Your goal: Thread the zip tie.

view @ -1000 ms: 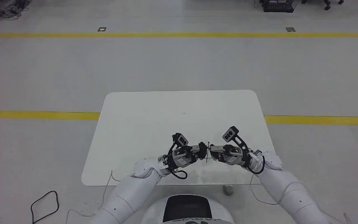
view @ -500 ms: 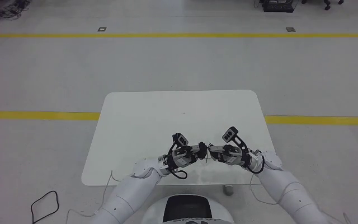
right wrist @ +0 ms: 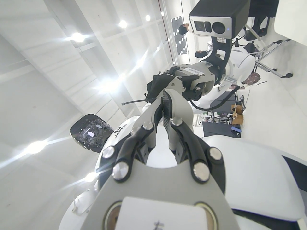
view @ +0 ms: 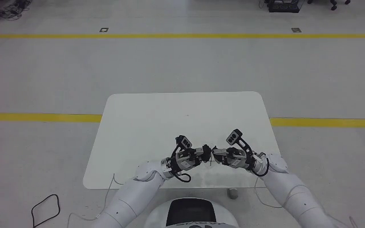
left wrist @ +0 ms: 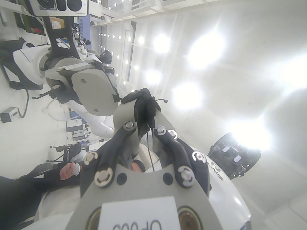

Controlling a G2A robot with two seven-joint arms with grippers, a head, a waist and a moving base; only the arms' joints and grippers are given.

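My left gripper [left wrist: 144,105] is clenched on one stretch of the zip tie [right wrist: 135,101] and my right gripper [right wrist: 162,102] is clamped on another. They sit tip to tip above the table [view: 171,119] near its front edge. Almost nothing has shifted in the last second, so I judge I'm still aligning, with the tie not yet threaded.

Left gripper [view: 203,153] and right gripper [view: 220,153] are hanging over the table [view: 142,114], close to its near edge and nearer the right corner than the left. They're facing each other tip to tip, almost touching. Zip tie [view: 211,156] is showing as a thin dark line right where the tips are meeting, pointing roughly toward the near edge; can't tell from here which side is gripping it. One yellow floor line [view: 51,117] is passing under the table. Black cable [view: 45,208] is lying looped on the floor off the near left corner.
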